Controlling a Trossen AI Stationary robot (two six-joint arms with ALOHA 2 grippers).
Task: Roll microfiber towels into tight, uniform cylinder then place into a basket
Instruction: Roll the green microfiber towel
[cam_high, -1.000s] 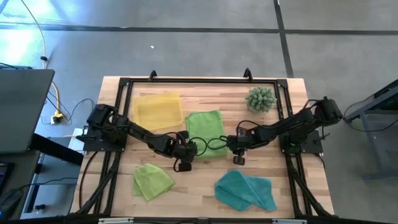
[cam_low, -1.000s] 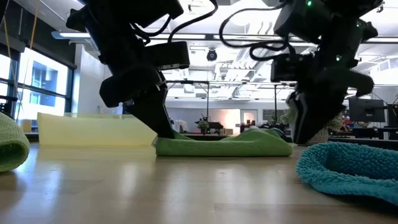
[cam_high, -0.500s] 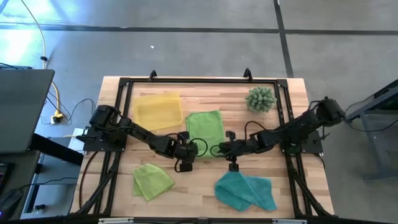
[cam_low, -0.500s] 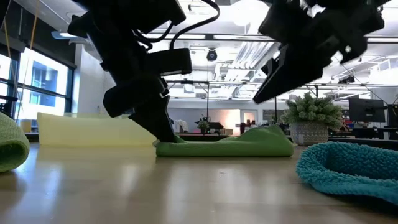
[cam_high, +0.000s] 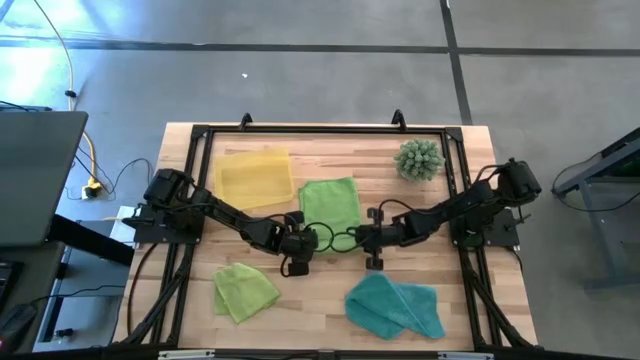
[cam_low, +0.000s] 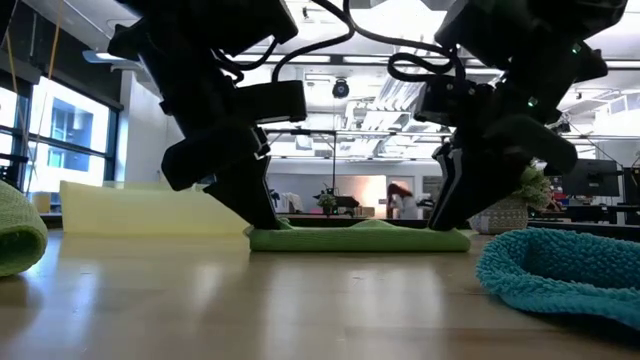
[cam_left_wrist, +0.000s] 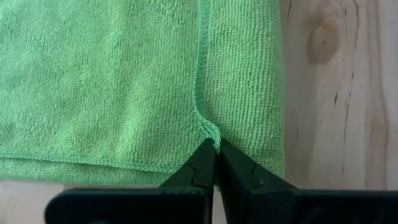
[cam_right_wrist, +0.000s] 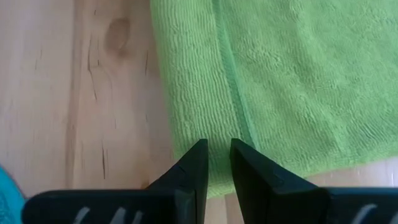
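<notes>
A lime green towel lies flat on the table in the middle, with a hem line running across its top layer. My left gripper is shut at the towel's near left corner. My right gripper stands at the near right corner, its fingers a narrow gap apart over the towel's near edge. A second lime towel lies crumpled at the near left. The teal towel lies bunched at the near right. The yellow basket stands at the far left. My left gripper pinches a small raised pucker of the top layer's hem between its two fingers, close to the towel's near edge. The fingers slant down from the near left. The towel lies flat on the table. My right gripper reaches down to the towel's near right part; whether its fingertips touch the cloth I cannot tell.
A spiky green plant in a pot stands at the far right. A dark frame runs round the table's edges. Bare wood lies between the two near towels.
My right gripper has lifted from beside the towel's right end, gone a little toward the table's left and come down over the towel's near right part. The hump at the towel's right end has flattened.
</notes>
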